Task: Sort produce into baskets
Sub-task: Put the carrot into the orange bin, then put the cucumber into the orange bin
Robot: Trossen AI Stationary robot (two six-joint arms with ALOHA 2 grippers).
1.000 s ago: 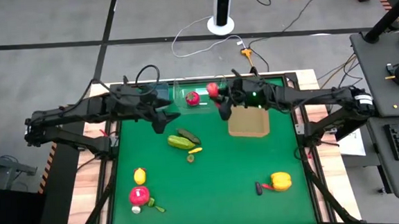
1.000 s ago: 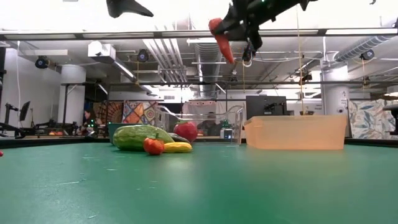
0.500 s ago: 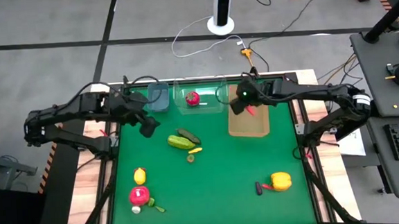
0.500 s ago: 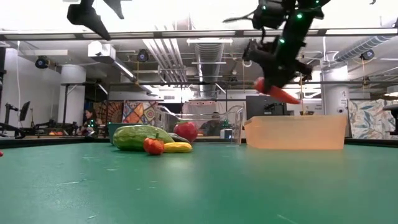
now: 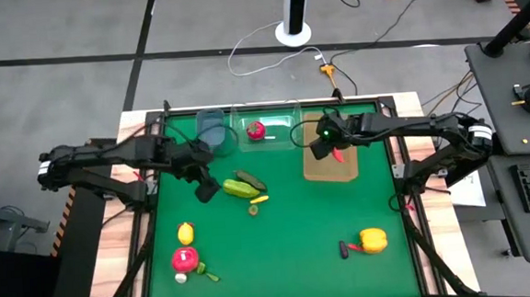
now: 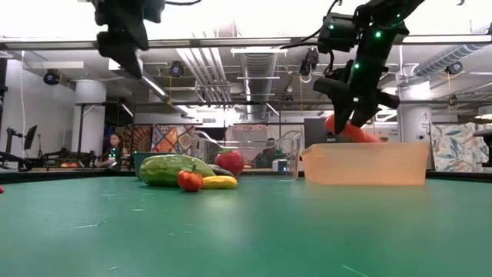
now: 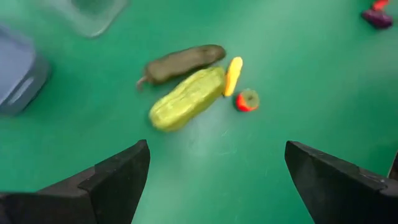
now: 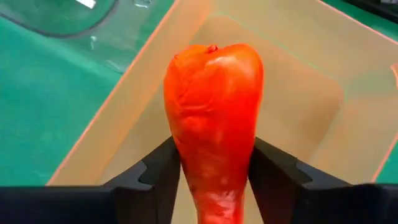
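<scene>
Green felt covers our table (image 5: 281,267), with concrete floor and cables beyond its upper edge in the high view. We have the right gripper (image 5: 327,145) over the flat tan plastic tray (image 5: 333,169) at upper right of centre, its two dark fingers (image 8: 155,171) pressed against either side of the glossy red chilli pepper (image 8: 214,118), so it is gripping that piece, with the fat end pointing into the tray. To do this drop well, we judge we should keep the chilli inside the tray walls, lower it near the floor, then part the fingers fully so it cannot bounce out over the low rim. Our left gripper (image 5: 205,186) hovers at centre left with its fingers spread wide and holding nothing, just beside the cluster of a light green cucumber (image 7: 186,98), a darker olive cucumber (image 7: 181,62), a small yellow piece (image 7: 232,75) and a tiny red round piece (image 7: 247,99). The clear plastic tub (image 5: 266,130) at top centre holds a red round fruit (image 5: 256,130), and the small blue-grey bin (image 5: 212,129) sits beside it.
</scene>
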